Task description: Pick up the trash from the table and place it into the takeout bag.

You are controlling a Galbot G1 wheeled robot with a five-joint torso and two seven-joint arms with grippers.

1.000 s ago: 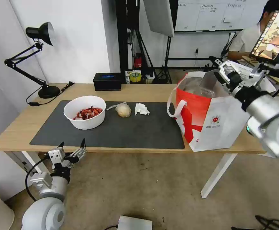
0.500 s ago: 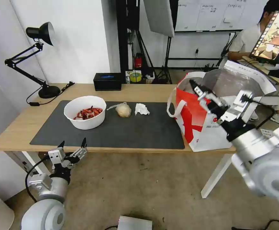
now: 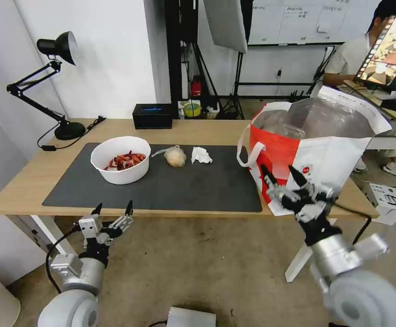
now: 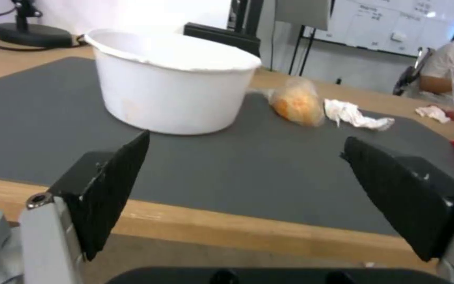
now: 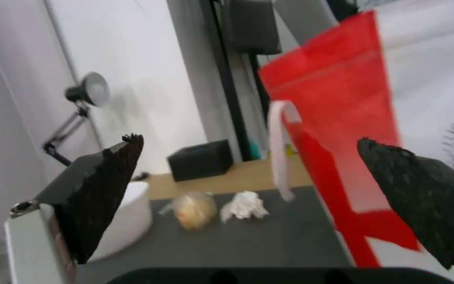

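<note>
On the long light-wood table with white legs lies a large dark grey rectangular mat, and three pieces of trash sit in a row along its far half. The round white bowl holding red shells stands at the left, the clear plastic bag wrapped around a beige lump lies just right of the bowl, and the crumpled white tissue lies just right of that bag. None of the three touches another. At the right end of the table stands the large boxy white-and-red takeout bag with silver foil lining, its mouth open upward and a white loop handle hanging on its left side; its near left corner rests on the bare wood just right of the mat. The left gripper is in front of the near table edge at the left, its two black fingers spread wide and holding nothing; in its wrist view the bowl, the bagged lump and the tissue lie beyond it across the mat. The right gripper is in front of the near face of the takeout bag, well above table-top height, with its fingers spread apart and empty. A small black rectangular tissue box sits at the far edge of the table, and a black desk lamp stands at the far left corner.
</note>
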